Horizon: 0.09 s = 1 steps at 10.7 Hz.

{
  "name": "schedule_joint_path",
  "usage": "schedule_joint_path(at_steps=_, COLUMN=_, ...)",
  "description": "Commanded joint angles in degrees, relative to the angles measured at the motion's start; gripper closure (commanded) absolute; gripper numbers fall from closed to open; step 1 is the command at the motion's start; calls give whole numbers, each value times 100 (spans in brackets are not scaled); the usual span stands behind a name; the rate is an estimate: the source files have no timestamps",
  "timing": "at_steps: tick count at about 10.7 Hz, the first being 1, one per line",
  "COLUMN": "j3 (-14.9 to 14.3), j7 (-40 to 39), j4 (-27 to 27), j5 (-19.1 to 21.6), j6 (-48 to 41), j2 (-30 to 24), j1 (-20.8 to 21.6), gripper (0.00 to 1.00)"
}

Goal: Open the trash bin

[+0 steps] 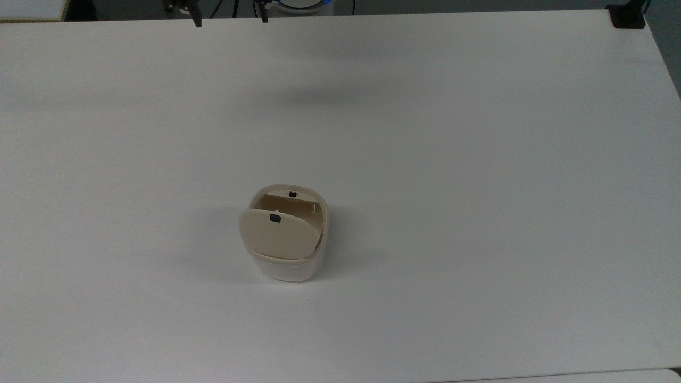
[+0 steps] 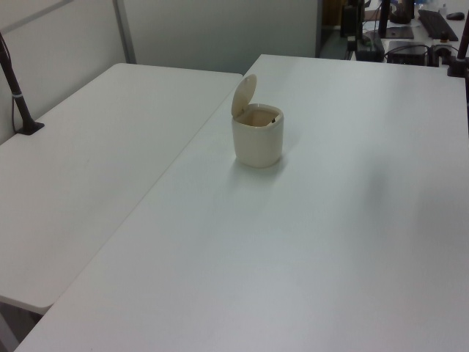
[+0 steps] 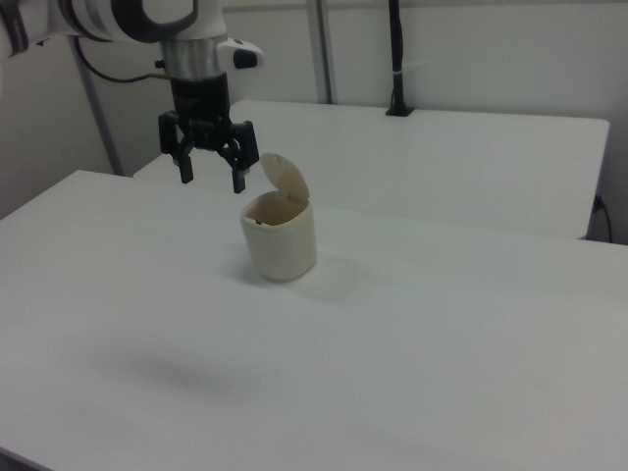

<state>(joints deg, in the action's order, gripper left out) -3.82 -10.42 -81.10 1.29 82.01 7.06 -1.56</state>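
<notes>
— Cream-white plastic, that trash bin (image 1: 287, 250)? Where does it stand?

— On the white surface (image 1: 479, 213), upright. In the right view it sits just below and to the right view's right of the gripper (image 3: 209, 181), and nothing touches it.

— And its lid?

— The beige lid (image 3: 284, 178) is swung up on its hinge and stands nearly upright behind the bin's mouth. In the top view a small black latch (image 1: 275, 217) shows on the lid's edge, and the tan inside of the bin is bare to the camera.

— How does the gripper stand?

— Its two black fingers (image 3: 183, 174) point down and are spread well apart, with nothing between them. It hangs in the air above the surface, beside the raised lid but clear of it. In the top view its fingertips (image 1: 197, 22) poke in at the upper edge, far from the bin.
</notes>
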Motion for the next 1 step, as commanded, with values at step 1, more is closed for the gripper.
schedule_joint_path(at_steps=1, j3=-5, j7=-162, j4=-73, j5=-15, j6=0, j2=-152, j1=24, gripper=0)
